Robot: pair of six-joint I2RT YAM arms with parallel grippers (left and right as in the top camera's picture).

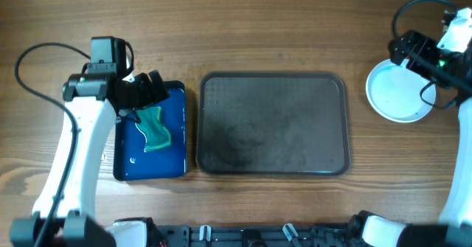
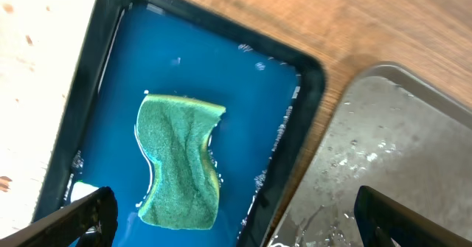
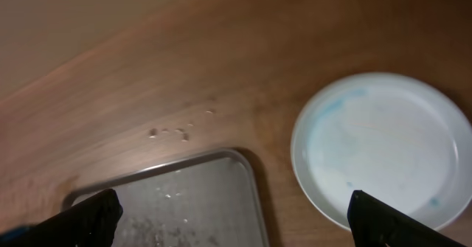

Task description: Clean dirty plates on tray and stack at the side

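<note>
The overhead camera looks straight down from high up and takes in the whole bench (image 1: 265, 26) with both arms. The left wrist camera looks down from near onto the blue basin (image 2: 243, 92) and the tray (image 2: 398, 144) edge beside it. The right wrist camera looks obliquely onto the plate (image 3: 383, 147) and the nearest tray corner. All three views share the tray.

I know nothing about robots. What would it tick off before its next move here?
1. No plates on the grey tray: ok, it is bare and only wet.
2. The white plate sits on the table beside the tray: ok.
3. Plate fully clean: cannot tell, faint blue marks show.
4. The sponge lies free in the blue basin: ok.
5. The left gripper is open and empty: ok.
6. The right gripper is open and empty: ok.
</note>
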